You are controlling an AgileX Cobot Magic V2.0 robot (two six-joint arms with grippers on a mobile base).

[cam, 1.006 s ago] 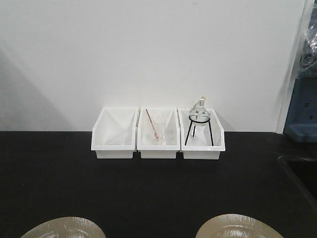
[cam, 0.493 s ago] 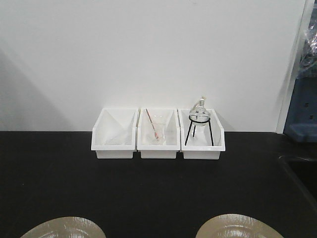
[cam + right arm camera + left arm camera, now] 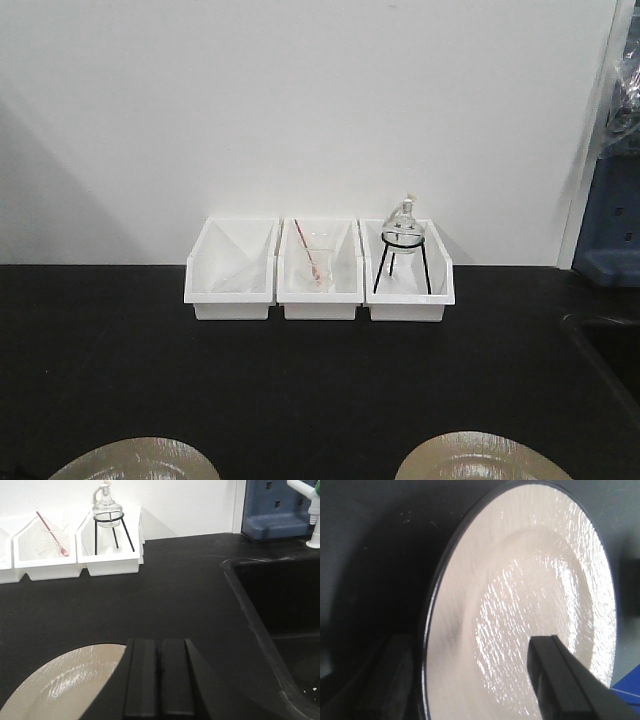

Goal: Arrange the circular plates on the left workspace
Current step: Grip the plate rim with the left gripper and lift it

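Left fingers [image 3: 560,680] stand spread astride the rim of the left plate [image 3: 520,580], one over its glossy top and one off its edge; I cannot tell whether they touch it. Right fingers [image 3: 145,675] are pressed together above the edge of the right plate [image 3: 60,690]. Both plates lie at the near edge of the black bench [image 3: 320,380], well apart, with open bench between and beyond them. Three white bins [image 3: 320,290] line the wall [image 3: 320,100]; the sink [image 3: 280,605] drops away on the right.

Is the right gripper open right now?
No: the right gripper has its fingers pressed together, with nothing between them.
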